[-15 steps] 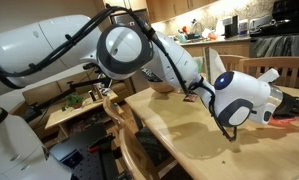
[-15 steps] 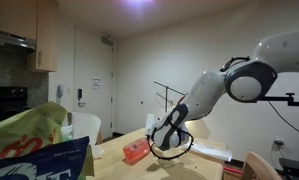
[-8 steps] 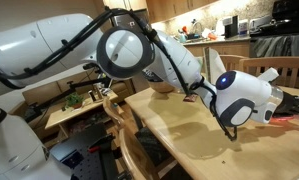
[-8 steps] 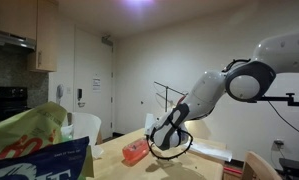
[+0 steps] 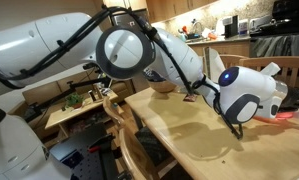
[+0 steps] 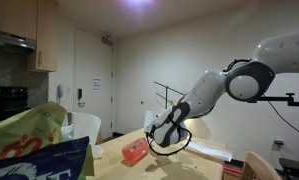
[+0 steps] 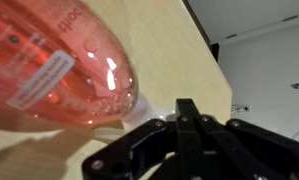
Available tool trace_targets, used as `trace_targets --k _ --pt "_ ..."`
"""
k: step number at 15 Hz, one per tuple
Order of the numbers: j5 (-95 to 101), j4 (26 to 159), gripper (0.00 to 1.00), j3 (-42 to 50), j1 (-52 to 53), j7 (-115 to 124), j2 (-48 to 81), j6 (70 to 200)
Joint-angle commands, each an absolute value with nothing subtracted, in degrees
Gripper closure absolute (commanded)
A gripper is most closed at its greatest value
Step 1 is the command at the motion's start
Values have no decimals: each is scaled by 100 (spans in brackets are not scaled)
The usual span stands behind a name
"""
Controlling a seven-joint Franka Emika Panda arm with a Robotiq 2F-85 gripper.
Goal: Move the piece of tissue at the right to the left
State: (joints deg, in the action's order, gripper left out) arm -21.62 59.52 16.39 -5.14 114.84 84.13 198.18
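Gripper shut & empty, low over table by pink bottle; tissue not in grip.

Wrist view: gripper (image 7: 183, 110) has its fingers pressed together w/ nothing btwn them, tip just beside the narrow end of a pink bottle (image 7: 59, 65) lying on its side on the wooden table (image 7: 164, 45). No tissue visible there. In an exterior view a pale sheet (image 6: 211, 152) lies flat on the table, on the far side of the arm from the bottle. It's prob the tissue, can't confirm. Judgement: closed, empty jaws mean pick not begun. Needs to open and shift to the sheet w/o nudging the bottle, which looks likely to roll.
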Motion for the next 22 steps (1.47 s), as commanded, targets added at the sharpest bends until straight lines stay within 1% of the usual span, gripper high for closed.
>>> trace_targets --k 1,3,6,13,15,18,21,22 --pt "-2095 5754 100 1793 -527 11424 8412 19714" --pt "-2305 5839 100 2046 -438 11462 8411 19714" --pt "-2854 6184 100 2713 -174 11509 8431 19512" --pt "-2759 6286 100 2532 -267 11530 8514 19600" --pt "-2702 6227 100 2400 -323 11533 8517 19716" --pt "-2427 6024 100 1945 -550 11525 8513 19699" --pt "-2009 5834 100 1388 -819 11512 8508 19728" --pt "-2223 5678 100 949 -1005 10923 8505 19734"
